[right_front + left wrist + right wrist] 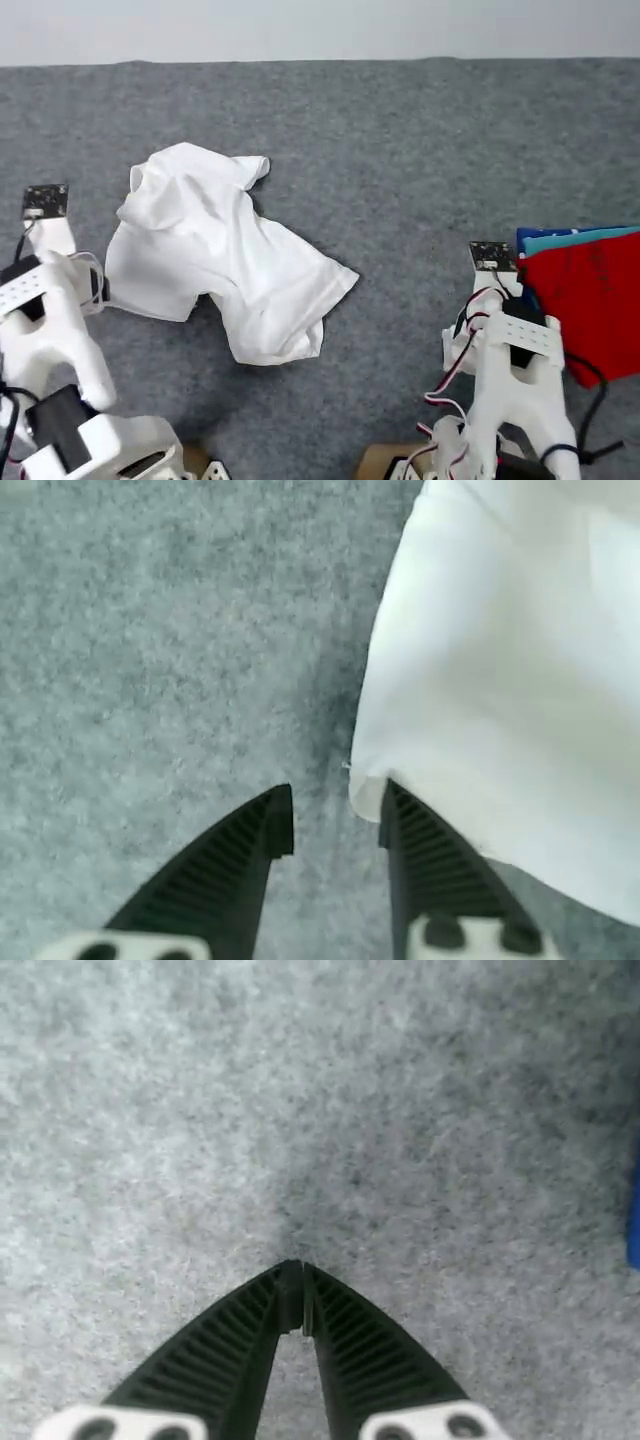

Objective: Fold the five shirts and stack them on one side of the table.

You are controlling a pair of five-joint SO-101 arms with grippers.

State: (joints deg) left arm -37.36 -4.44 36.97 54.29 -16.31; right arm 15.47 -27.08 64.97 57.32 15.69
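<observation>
- Left claw, two black ribbed plastic fingers on a white mount: the fingers stand apart with nothing between them, low over the grey felt-covered bench. A hem corner of the crumpled white fabric shirt lies just beside one finger. Whether cloth and finger touch cannot be told.
- Right claw, of the same black ribbed make: the fingers are pressed together tip to tip, gripping nothing, above bare bench covering.
- Left arm, white moulded plastic with black motors: lower left of the high view, its forward end at the left edge of the white shirt.
- Right arm, same build: lower right of the high view, just left of the folded pile and well apart from the white shirt.
- Crumpled white fabric shirt: unfolded, in a loose creased heap left of centre in the high view. It runs from the upper left down toward the middle of the frame.
- Folded pile at the right edge of the high view: folded red shirt on top, with the folded teal shirt and the folded blue shirt showing as narrow strips along its upper edge.
- Pale wall: a band across the top of the high view, beyond the bench's far edge.
</observation>
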